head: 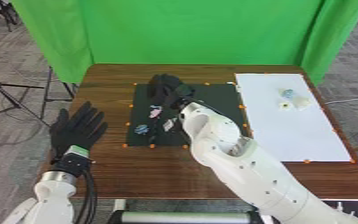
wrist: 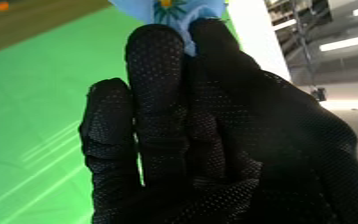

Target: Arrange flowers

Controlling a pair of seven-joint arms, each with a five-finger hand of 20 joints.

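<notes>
1. Right hand (wrist: 158, 115), in a black fabric glove, pinches a light-blue flower with a yellow centre (wrist: 168, 9) at the very tips of its digits; in the head view, the same hand sits at upper centre of the frame, by the far part of the dark rectangular mat (head: 213, 107).
2. Handling one flower appears to be the step in hand; whether it is being lifted or set down, I cannot tell.
3. Next, by my judgement, the hand needs to bring the bloom to its chosen spot, lower it gently and release without dragging the petals.
4. Relative to that hand, a pink flower (head: 155, 111) lies just below it in the frame, a pale pink-and-white flower (head: 169, 124) a little lower, and a darker blue flower (head: 142, 129) at the mat's lower left.
5. Well apart, at upper right, a pale blue flower (head: 288, 93) and a small creamy-white flower (head: 286, 106) lie on the large white sheet (head: 300, 137).
6. Left hand (head: 78, 130), also black-gloved, rests empty with fingers straight over the brown wooden surface (head: 140, 175), at left of the frame.
</notes>
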